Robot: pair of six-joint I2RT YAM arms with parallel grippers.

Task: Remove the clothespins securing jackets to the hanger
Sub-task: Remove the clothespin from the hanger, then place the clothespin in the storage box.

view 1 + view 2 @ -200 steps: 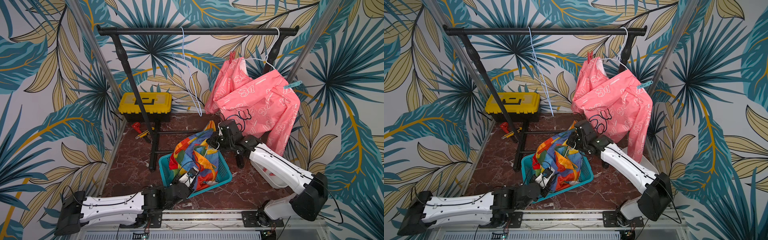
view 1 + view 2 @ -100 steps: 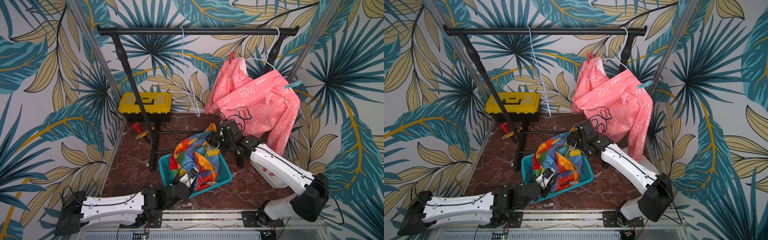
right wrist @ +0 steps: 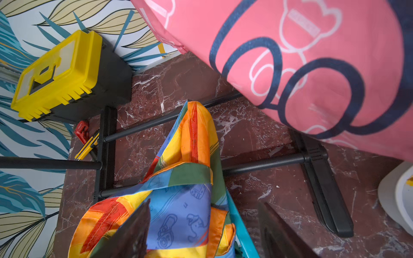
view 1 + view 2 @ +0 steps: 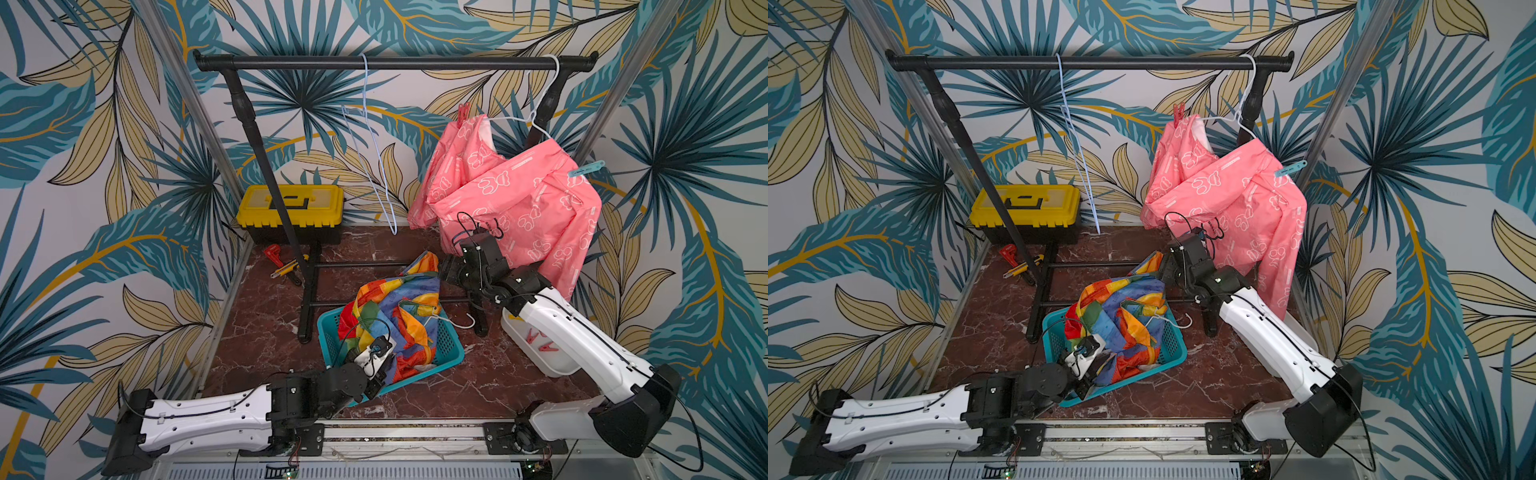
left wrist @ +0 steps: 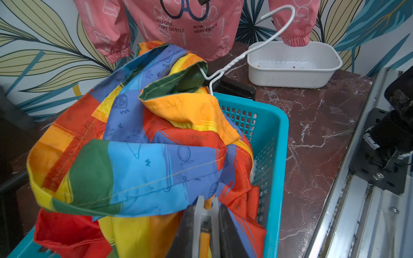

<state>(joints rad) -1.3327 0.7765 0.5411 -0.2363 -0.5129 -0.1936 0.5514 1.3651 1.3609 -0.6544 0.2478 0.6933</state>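
Your right claw point(image 3: 204, 203) has just sprung apart, leaving the rainbow jacket point(image 4: 395, 303) slumped in the teal basket point(image 4: 451, 353). Left claw point(image 5: 205, 202) stays clamped on what looks like a pale grey clothespin point(image 5: 200, 214); it should now pull free.

Teal-and-gold leaf wallpaper point(image 4: 104, 166) covers the walls. The floor point(image 4: 266, 316) is red marble. A black garment rack point(image 4: 291, 63) stands by a yellow toolbox point(image 4: 324, 203).

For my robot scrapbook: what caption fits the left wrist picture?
Rainbow jacket and its white hanger heaped in the teal basket, pink jacket hanging behind.
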